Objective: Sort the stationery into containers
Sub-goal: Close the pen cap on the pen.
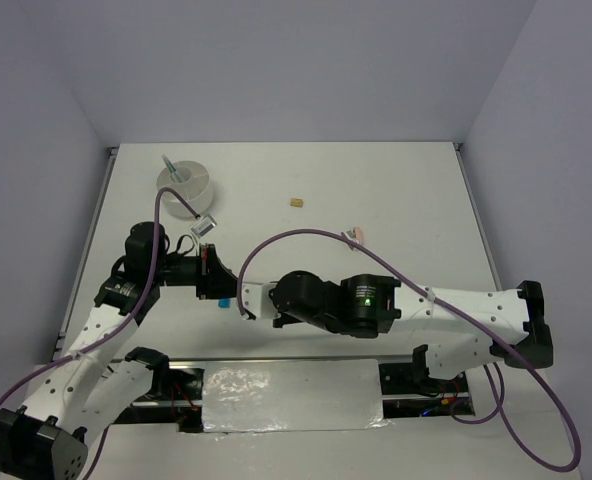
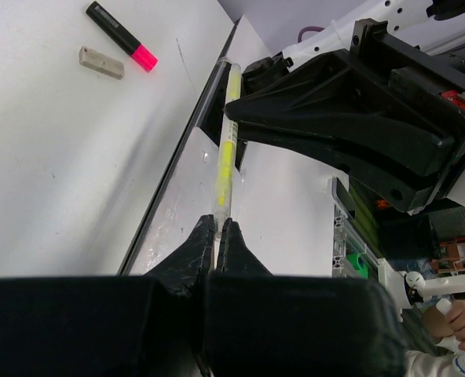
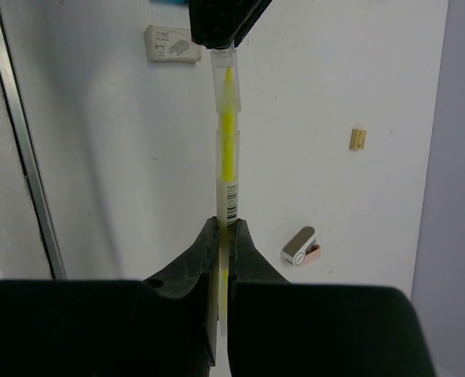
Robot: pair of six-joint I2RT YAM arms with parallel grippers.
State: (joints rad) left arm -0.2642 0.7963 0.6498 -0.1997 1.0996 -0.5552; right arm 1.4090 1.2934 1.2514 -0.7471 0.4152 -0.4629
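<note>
Gripping: left gripper (image 2: 217,225) clenched one end of thin, clear-cased yellow-green plastic stick (image 2: 227,133)
Opposite end: right gripper (image 3: 225,228) clamped same stick
Far corner: low round white cup (image 1: 200,191) stood well apart

L gripper (image 2: 217,225) & R gripper (image 3: 224,228) meet tip to tip near the middle of the table (image 1: 416,200), both clamped on the thin yellow-green stick (image 3: 227,149). Stick + both wrists bar any pass thru there. L wrist's camera sits btwn L wrist and the cup (image 1: 201,190), so the gap is tight. R arm's purple cable (image 1: 306,233) arches over centre. Tan eraser (image 1: 295,202) and small grey-pink piece (image 1: 354,235) lie well apart. Far-right table is bare, w/ room for a gripper to pass.
</note>
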